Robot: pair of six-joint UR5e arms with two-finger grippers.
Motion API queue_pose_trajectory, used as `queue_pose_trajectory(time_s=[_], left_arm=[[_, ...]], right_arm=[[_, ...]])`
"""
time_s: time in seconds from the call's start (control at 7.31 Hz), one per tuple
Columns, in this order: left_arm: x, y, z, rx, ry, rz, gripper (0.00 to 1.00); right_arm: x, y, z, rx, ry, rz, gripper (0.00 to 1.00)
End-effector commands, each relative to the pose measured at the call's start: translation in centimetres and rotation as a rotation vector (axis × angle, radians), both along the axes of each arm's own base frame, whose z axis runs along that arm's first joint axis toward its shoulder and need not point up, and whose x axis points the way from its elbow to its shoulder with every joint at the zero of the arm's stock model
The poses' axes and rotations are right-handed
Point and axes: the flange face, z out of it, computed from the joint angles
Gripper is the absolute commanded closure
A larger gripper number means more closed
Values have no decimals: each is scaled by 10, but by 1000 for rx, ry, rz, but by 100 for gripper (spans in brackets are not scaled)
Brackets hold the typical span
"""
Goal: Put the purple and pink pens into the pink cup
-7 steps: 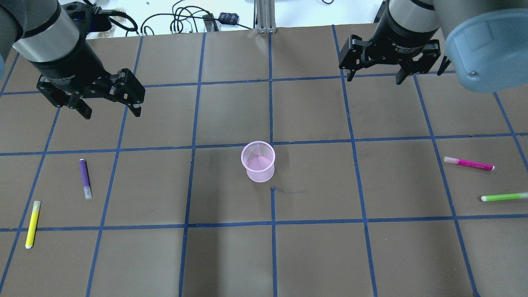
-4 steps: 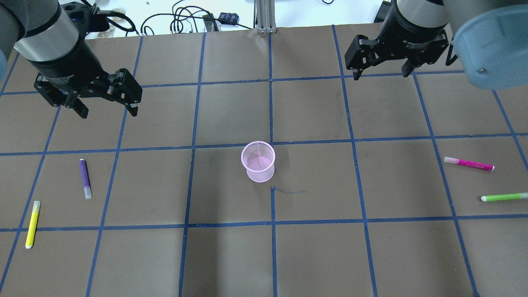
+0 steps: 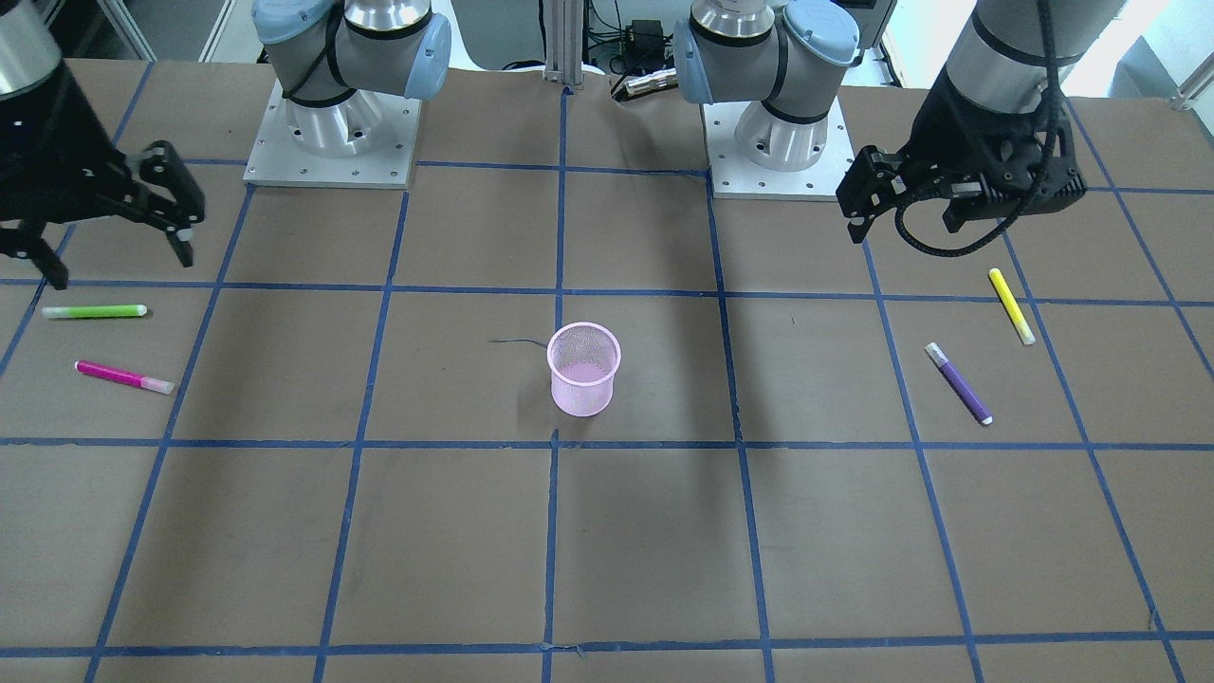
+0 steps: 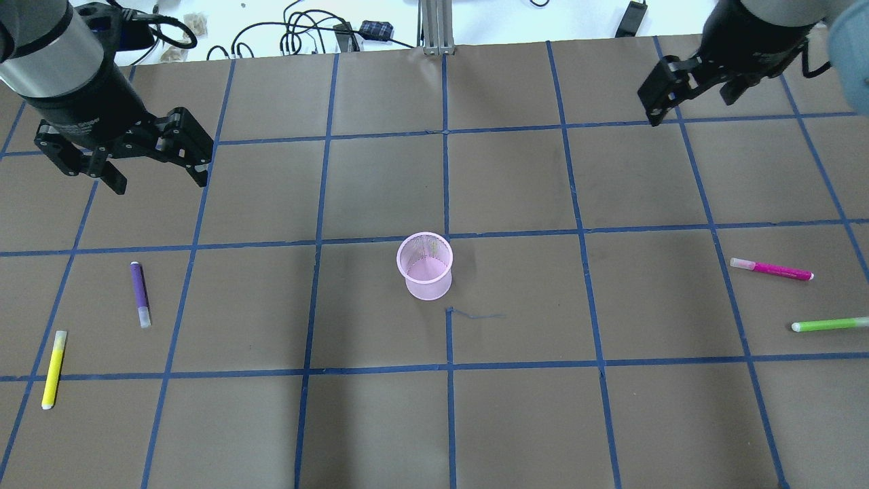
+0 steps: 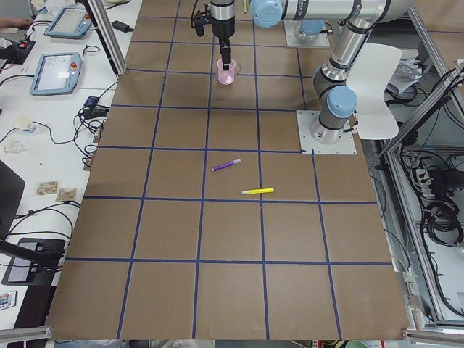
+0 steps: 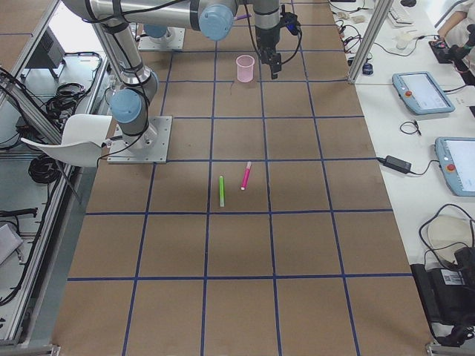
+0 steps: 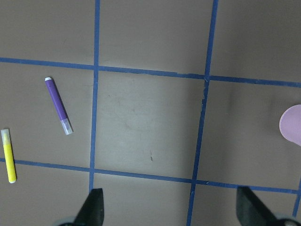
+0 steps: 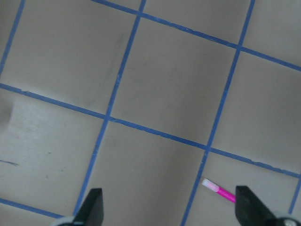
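Note:
The pink mesh cup (image 4: 425, 266) stands upright at the table's middle; it also shows in the front view (image 3: 583, 368) and at the left wrist view's right edge (image 7: 292, 125). The purple pen (image 4: 140, 294) lies flat on the left, and the left wrist view shows it too (image 7: 59, 105). The pink pen (image 4: 772, 269) lies flat on the right, partly in the right wrist view (image 8: 219, 190). My left gripper (image 4: 157, 178) is open and empty, high and behind the purple pen. My right gripper (image 4: 692, 102) is open and empty near the far right, well behind the pink pen.
A yellow pen (image 4: 53, 369) lies near the left edge, beside the purple pen. A green pen (image 4: 829, 324) lies near the right edge, close to the pink pen. Cables (image 4: 299, 34) lie beyond the table's far edge. The arm bases (image 3: 332, 133) stand at the robot's side.
My left gripper has moved a little left and back. My right gripper has moved right and towards the far edge. Both stay open; pens and cup have not moved.

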Motion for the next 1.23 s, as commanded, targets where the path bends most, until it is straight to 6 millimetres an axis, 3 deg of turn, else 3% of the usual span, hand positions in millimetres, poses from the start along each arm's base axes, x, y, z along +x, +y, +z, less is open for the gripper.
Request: queue_pose_trajectory(time_s=[0.0, 0.27, 0.41, 0.55, 0.68, 0.82, 0.96, 1.09], left_arm=[[55, -23, -19, -1, 1, 104, 0], [141, -31, -61, -15, 3, 252, 0], [174, -25, -76, -39, -3, 313, 0], [197, -26, -94, -58, -10, 346, 0], [211, -29, -127, -44, -8, 367, 0], [216, -29, -156, -36, -5, 384, 0], [226, -32, -177, -19, -1, 416, 0], [242, -32, -198, 17, 16, 446, 0]], right_arm=[[-96, 3, -11, 25, 30, 190, 0], [-150, -4, -48, 81, 26, 412, 1], [-184, -14, -84, 88, -49, 509, 4], [-217, -19, -115, 29, -149, 604, 2], [-249, -12, -134, 9, -175, 671, 1], [-268, -6, -173, 20, -221, 796, 1], [-286, 7, -219, 31, -290, 866, 0], [-308, 29, -244, 32, -338, 888, 0]])
